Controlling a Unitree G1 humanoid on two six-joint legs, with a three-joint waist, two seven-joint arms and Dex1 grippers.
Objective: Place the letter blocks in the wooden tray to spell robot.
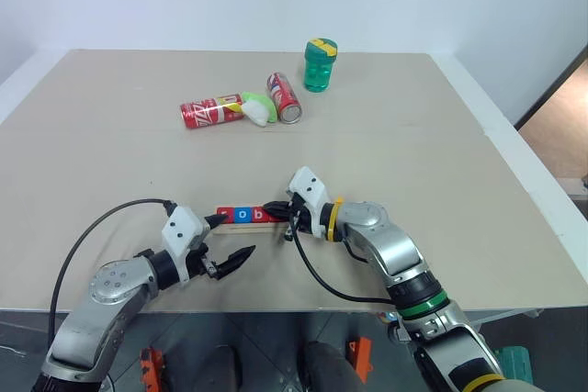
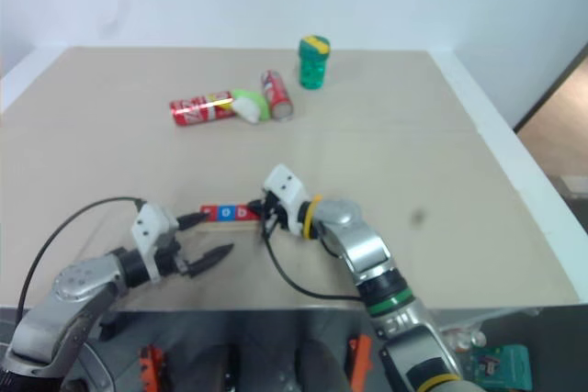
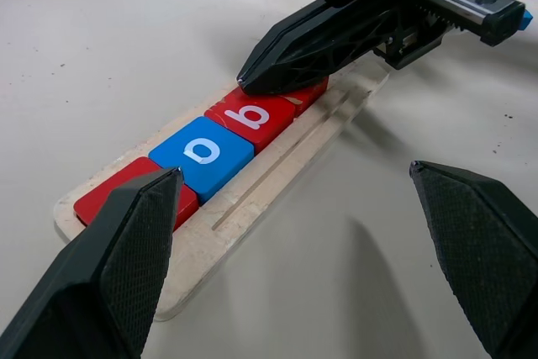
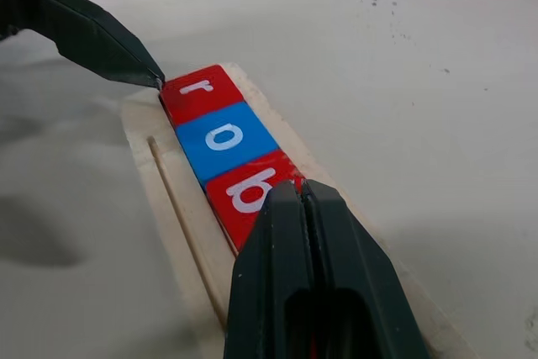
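White lowercase letters read on 3 tiles in the wooden tray point(image 4: 160, 199): "r" on the red tile point(image 4: 202, 90) farthest from the right pincer point(image 4: 304, 193), "o" on the blue tile point(image 4: 225, 138), "b" on the red tile point(image 4: 248, 195) right at its tips

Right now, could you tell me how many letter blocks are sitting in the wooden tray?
4 visible, in a row in the wooden tray: red r block, blue o block, red b block, another red block partly hidden. The shut right gripper may hide more.

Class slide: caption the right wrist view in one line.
Shut right tool rests on the red b block; r and o sit in the wooden tray.
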